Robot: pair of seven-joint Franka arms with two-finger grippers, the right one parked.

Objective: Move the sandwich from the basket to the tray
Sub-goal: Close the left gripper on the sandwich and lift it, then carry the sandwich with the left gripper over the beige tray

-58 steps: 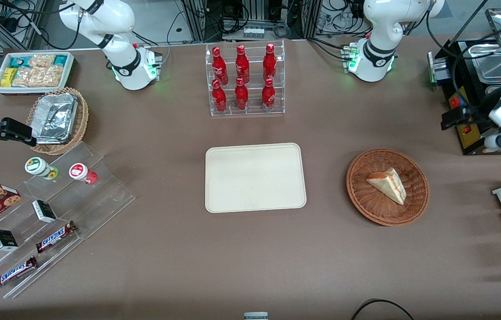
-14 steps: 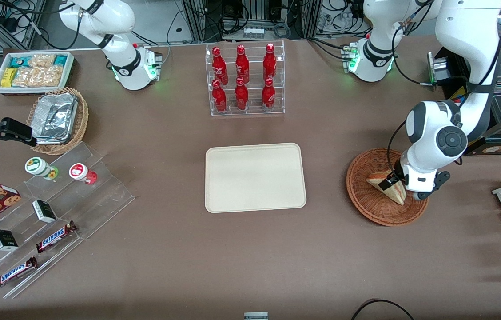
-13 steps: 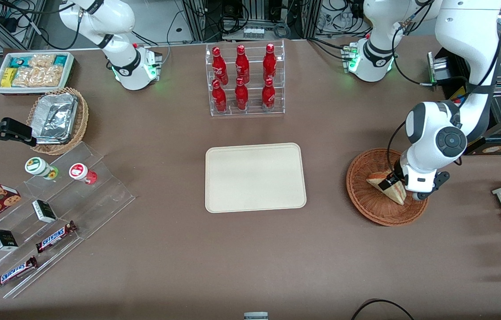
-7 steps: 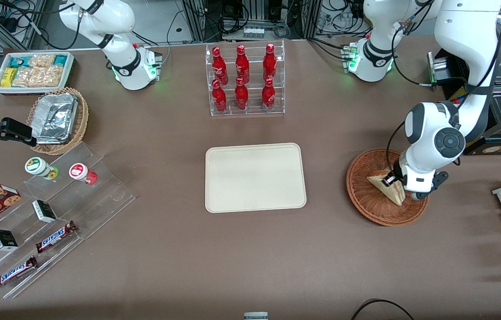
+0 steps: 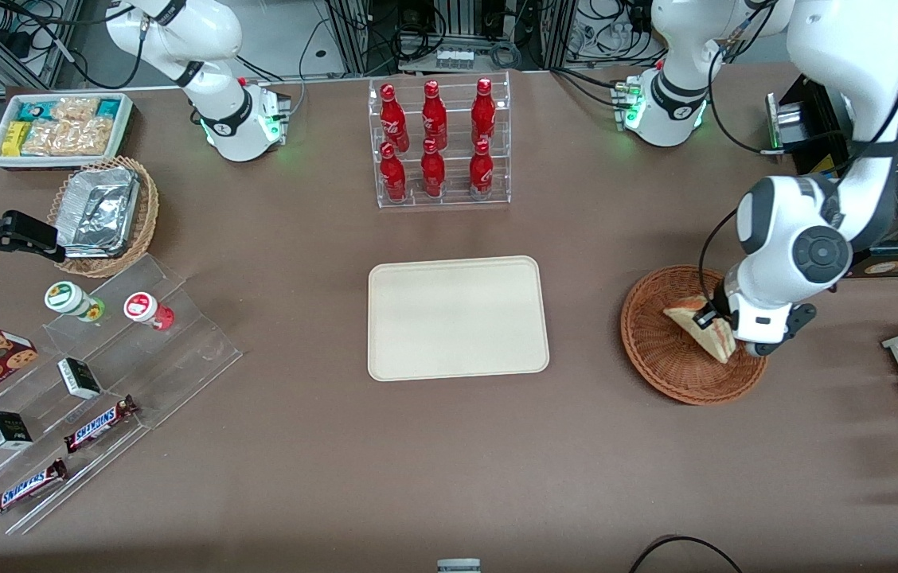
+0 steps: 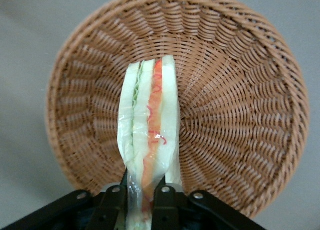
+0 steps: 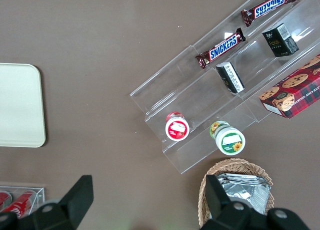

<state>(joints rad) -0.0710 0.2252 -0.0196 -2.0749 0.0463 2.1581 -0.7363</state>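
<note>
Pinching sandwich [image 6: 148, 140] at its wide end, gripper [image 6: 140, 197] clamped tight across the bread faces, both black fingers [image 6: 114, 202] pressed flat on the plastic wrap, nothing else held. Sitting lower right of centre in the front view, gripper [image 5: 716, 320] tucked under the white wrist, directly over the basket [image 5: 656, 362]. Sandwich [image 5: 705, 334] apparently raised just off the weave, basket [image 6: 240, 115] floor showing beneath it in the wrist view, though clearance hard to confirm. Probably light, soft and squashy, bread easy to crush, filling layers liable to slide or splay if squeezed too hard. Wrap looks glossy, likely slippery, so grip should stay firm but not harder. Best hold judged across the two flat bread faces near the thick end, as taken now, not on the thin tip or the cut edge. Long axis running from the gripped wide end out to the pointed tip, tip pointing away from the fingers. Cut edge with red, orange and green stripes facing the wrist camera. From the front, long axis lying diagonal, one end at upper left toward the tray [image 5: 457, 317], other end at lower right. Tray bare, centre of frame, well apart from basket
</note>
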